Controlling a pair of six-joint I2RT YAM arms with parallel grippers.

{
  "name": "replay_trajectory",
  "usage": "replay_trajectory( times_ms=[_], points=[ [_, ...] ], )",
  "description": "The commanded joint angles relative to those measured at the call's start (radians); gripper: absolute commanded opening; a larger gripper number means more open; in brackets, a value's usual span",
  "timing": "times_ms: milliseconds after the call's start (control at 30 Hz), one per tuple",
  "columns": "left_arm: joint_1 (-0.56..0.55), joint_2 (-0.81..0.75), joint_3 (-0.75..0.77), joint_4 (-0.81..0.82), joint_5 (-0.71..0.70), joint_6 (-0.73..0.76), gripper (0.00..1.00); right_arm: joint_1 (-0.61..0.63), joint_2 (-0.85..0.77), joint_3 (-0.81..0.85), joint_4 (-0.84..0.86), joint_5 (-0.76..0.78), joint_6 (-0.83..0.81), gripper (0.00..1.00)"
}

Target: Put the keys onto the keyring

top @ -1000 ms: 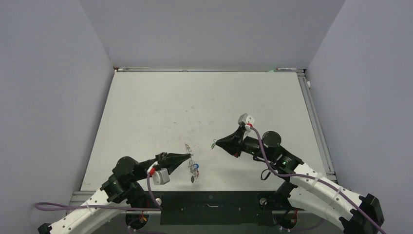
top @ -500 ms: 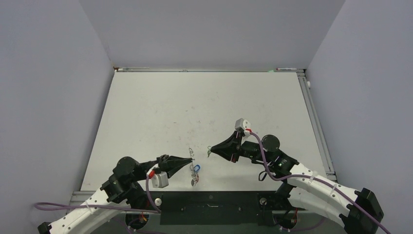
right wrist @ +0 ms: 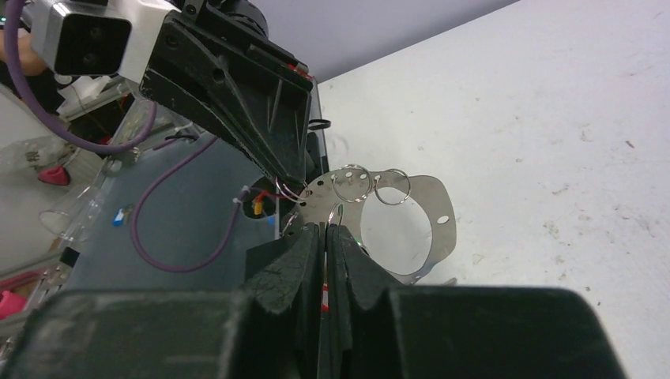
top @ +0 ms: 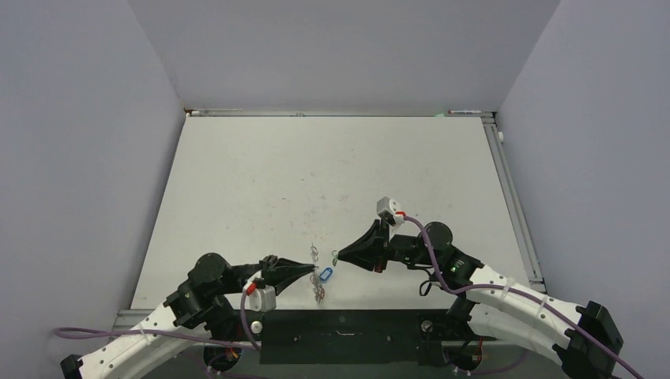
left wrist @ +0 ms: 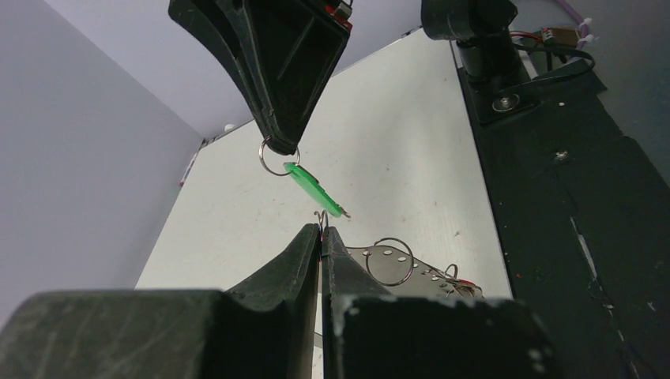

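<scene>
The left gripper (left wrist: 321,234) pinches shut on the keyring (right wrist: 427,189), a flat silver oval band with holes and wire rings. The right gripper (right wrist: 326,229) clamps the split ring of a key (left wrist: 314,187) with a green plastic tag.

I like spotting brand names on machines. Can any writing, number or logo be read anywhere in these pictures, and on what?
None: no word, number or logo can be read in any view.
green-tagged key: the tag face shown is blank.
keyring: only punched holes, no stamp visible.
blue-tagged key: too small to tell.
camera box on the left arm: no lettering shows.
</scene>
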Motion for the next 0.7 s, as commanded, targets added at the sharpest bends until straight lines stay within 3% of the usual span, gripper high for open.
replay_trajectory(
  times_ms=[0, 233, 467, 667],
  points=[
    [-0.054, -0.028, 0.022, -0.003, 0.024, 0.054, 0.00, 0.020, 0.000, 0.043, 0.096, -0.053, 0.073, 0.05],
    [-0.095, -0.016, 0.044, -0.047, -0.015, 0.105, 0.00, 0.030, 0.083, 0.111, 0.041, -0.095, 0.076, 0.05],
    [-0.111, 0.055, 0.153, -0.257, -0.085, 0.282, 0.00, 0.032, 0.112, 0.164, -0.006, -0.161, 0.079, 0.05],
    [-0.122, -0.006, 0.078, -0.153, -0.141, 0.266, 0.00, 0.032, 0.103, 0.160, -0.044, -0.184, 0.097, 0.05]
  ],
)
